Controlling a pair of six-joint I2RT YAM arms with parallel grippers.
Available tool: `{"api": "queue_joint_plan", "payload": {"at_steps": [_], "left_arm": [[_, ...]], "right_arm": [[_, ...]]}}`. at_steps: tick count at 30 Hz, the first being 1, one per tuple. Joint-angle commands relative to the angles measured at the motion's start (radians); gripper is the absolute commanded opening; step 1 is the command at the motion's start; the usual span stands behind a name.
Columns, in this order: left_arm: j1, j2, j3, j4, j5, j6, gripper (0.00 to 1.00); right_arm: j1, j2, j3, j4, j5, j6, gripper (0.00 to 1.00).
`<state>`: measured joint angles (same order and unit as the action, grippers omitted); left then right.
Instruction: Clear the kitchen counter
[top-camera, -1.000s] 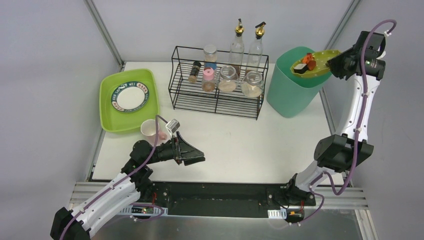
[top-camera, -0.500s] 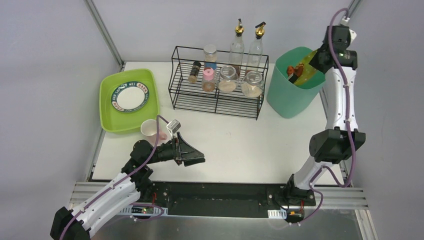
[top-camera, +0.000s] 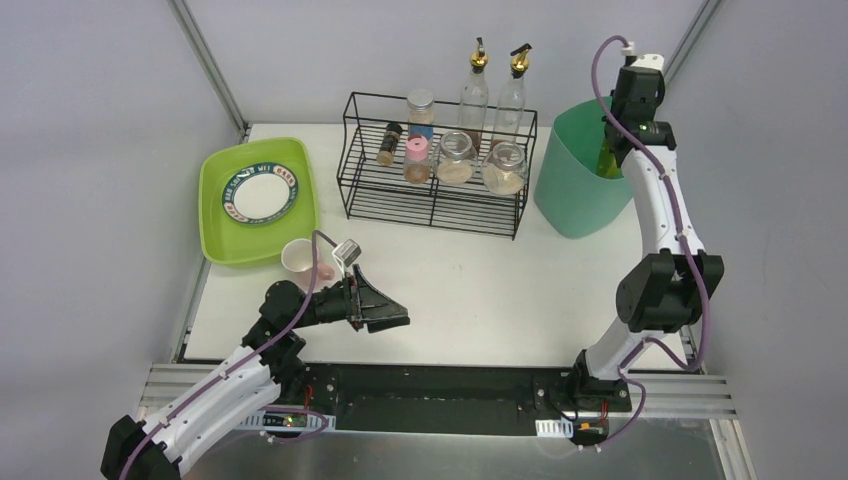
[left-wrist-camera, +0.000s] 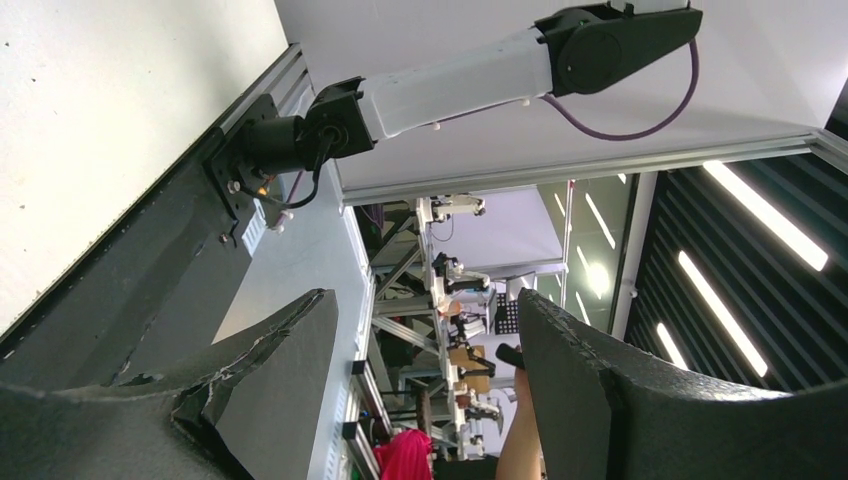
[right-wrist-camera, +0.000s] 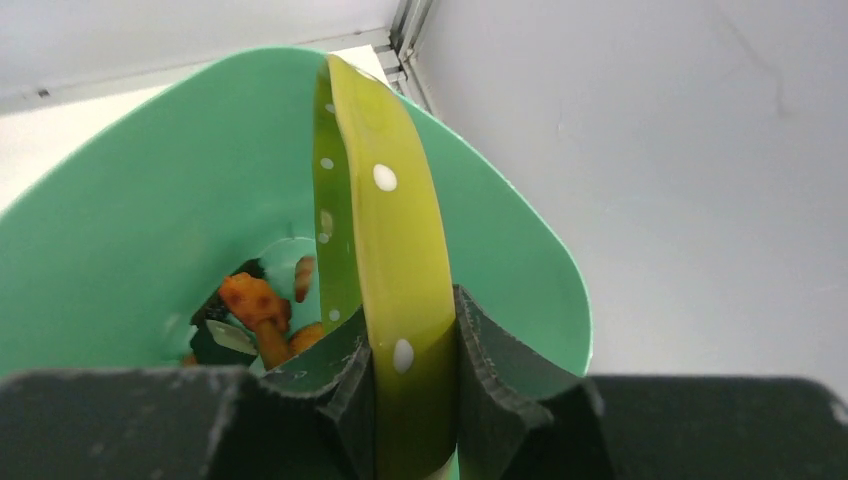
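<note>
Right tool (right-wrist-camera: 410, 350): clenched on yellow plate (right-wrist-camera: 395, 230), one finger on each face at the rim
Yellow plate: stood on edge, near vertical, lower part inside bin (top-camera: 565, 190) mouth; a few white specks on it
Bin: teal, open top, far right of tabletop (top-camera: 480, 290), just right of rack (top-camera: 440, 210)
Scraps (right-wrist-camera: 255, 305): orange and dark bits at bin bottom, apart from yellow plate
Right arm: reaching up and back, wrist above bin's rear rim
Left tool (left-wrist-camera: 422, 305): released, fingers spread wide, nothing between them; over near-left tabletop, pointing right; not touching surface
Cup (top-camera: 298, 258): pinkish, upright, mouth up, just beside tub (top-camera: 215, 235) near corner, near left wrist
Tub: lime green, square, far left; white plate (top-camera: 260, 192) with patterned rim lying flat inside
Rack: black wire, back middle; jars (top-camera: 455, 158) standing in it, two bottles (top-camera: 473, 90) with gold tops at its back right
Tabletop: white, spread under both arms from front rail to back wall; carrying tub, cup, rack, bin
</note>
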<state>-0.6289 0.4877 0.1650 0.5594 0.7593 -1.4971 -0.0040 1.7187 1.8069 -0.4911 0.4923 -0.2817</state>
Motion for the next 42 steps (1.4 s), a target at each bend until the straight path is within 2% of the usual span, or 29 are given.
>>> {"api": "queue_joint_plan", "payload": {"at_steps": [1, 13, 19, 25, 32, 36, 42], "left_arm": [[-0.002, 0.016, 0.001, 0.041, 0.031, 0.03, 0.68], [-0.002, 0.002, 0.005, -0.015, 0.017, 0.049, 0.68], [-0.002, -0.003, 0.024, -0.052, 0.013, 0.053, 0.68], [-0.002, -0.007, 0.062, -0.123, -0.01, 0.078, 0.76], [-0.002, -0.007, 0.118, -0.221, -0.032, 0.122, 0.8], [-0.002, -0.004, 0.167, -0.28, -0.052, 0.155, 0.81], [-0.002, -0.006, 0.24, -0.359, -0.075, 0.208, 0.84]], "right_arm": [[0.065, -0.159, -0.071, 0.435, 0.076, -0.305, 0.0], [0.106, -0.247, -0.109, 0.678, 0.074, -0.45, 0.0], [0.151, -0.311, -0.058, 0.672, 0.071, -0.434, 0.0], [0.191, -0.423, -0.029, 0.532, 0.023, -0.281, 0.0], [0.205, -0.585, -0.117, 0.401, -0.092, -0.067, 0.0], [0.203, -0.659, -0.131, 0.268, -0.196, 0.086, 0.0], [0.204, -0.762, -0.177, 0.084, -0.452, 0.307, 0.0]]}}
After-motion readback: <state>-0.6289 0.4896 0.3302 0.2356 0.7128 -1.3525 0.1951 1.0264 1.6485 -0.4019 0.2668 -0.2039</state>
